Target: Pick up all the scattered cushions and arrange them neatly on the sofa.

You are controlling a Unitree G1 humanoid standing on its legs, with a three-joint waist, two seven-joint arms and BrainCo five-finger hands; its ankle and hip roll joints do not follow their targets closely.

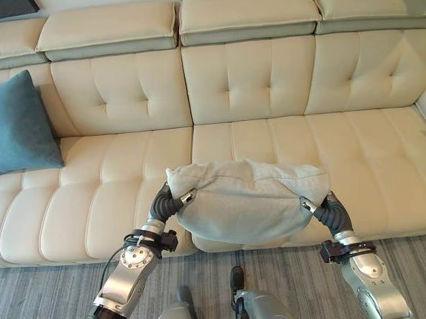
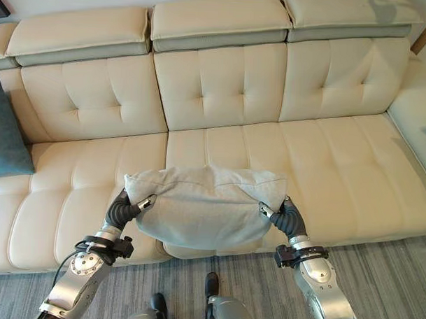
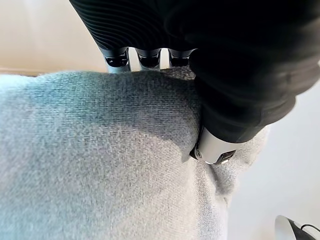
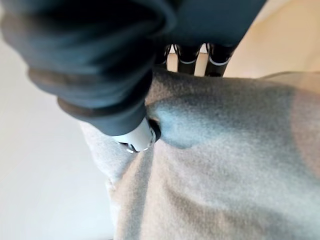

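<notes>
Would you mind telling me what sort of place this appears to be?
Probably a living room: a long cream tufted leather sofa, a teal cushion at its end, and grey carpet in front.

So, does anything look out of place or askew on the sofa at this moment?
Nothing looks damaged. The grey cushion is not placed yet: the left hand and right hand pinch its two ends over the front edge of the sofa. The blue cushion leans tilted at the sofa's left end.
</notes>
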